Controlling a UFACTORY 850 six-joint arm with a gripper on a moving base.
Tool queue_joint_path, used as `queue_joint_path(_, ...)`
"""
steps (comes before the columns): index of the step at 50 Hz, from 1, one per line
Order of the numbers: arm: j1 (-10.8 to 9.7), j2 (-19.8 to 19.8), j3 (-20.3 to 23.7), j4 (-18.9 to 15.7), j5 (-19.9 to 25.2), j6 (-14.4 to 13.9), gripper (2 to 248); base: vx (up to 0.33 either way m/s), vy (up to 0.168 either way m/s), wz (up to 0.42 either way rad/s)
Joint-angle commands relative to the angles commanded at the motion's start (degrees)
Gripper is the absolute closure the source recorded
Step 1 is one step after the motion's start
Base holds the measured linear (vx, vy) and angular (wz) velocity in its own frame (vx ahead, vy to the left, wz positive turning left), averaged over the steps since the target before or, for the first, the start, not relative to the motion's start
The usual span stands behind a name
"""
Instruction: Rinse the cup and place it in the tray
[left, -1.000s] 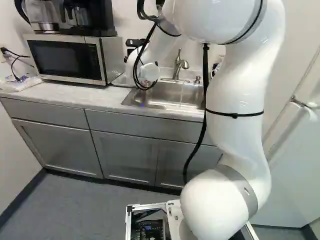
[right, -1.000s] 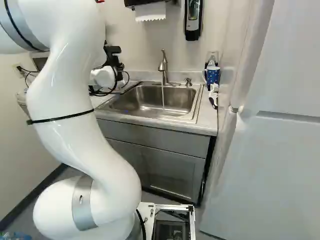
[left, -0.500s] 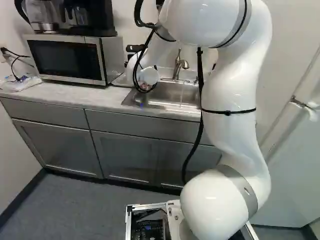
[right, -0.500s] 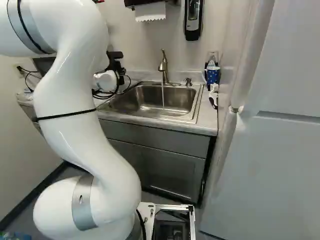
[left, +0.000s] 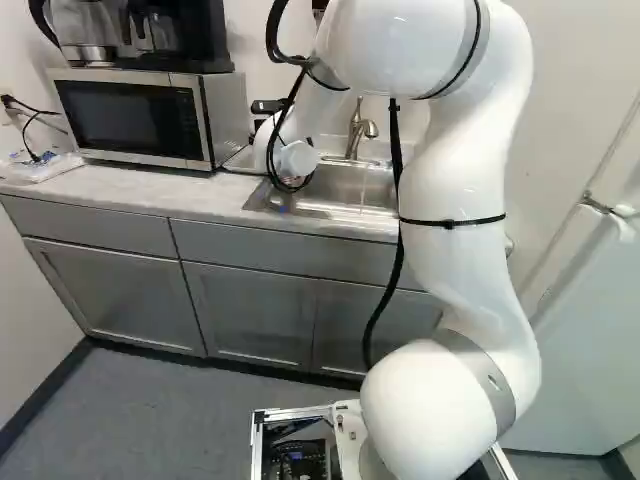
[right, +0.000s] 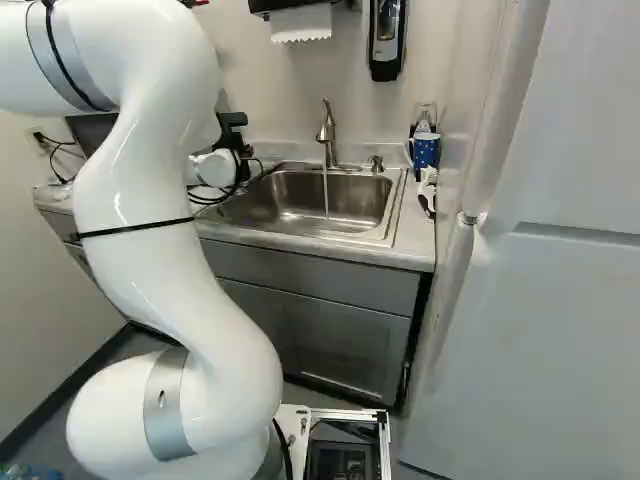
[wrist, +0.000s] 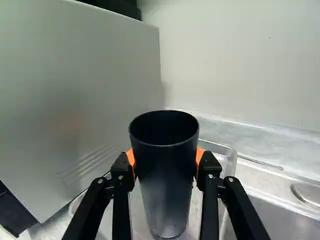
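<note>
Cup (wrist: 163, 180) in the pincer (wrist: 165, 156), clamped from both sides by the orange pads, which stand a cup's width apart. It sits mouth up over the tray (wrist: 231, 158); whether its foot touches the metal, I cannot tell. Take the line the pincer points along as twelve o'clock: the microwave (left: 140, 115) is at nine to ten, close by, and the sink (right: 383, 218) at about three.

I judge the placing to be in hand, with the rinse probably done, though water (right: 325, 195) runs from the tap (right: 327, 132). The next move calls for easing the cup down, level, until its foot bears on the tray, then spreading the pads evenly and backing off. A tilt or a drift toward nine could knock the microwave or catch the tray's rim.

Against the earlier frames, the base stands where it did; the arm (left: 455, 170) leans further ahead and its wrist sits lower, toward six o'clock in the left base view. The cup, held, goes with it. The water runs as before.
</note>
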Motion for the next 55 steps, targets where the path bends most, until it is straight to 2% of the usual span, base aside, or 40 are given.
queue_joint_path(55, 0.0, -0.4, 0.1, 0.0, 0.0, 0.0, 125, 0.0, 0.0, 0.0)
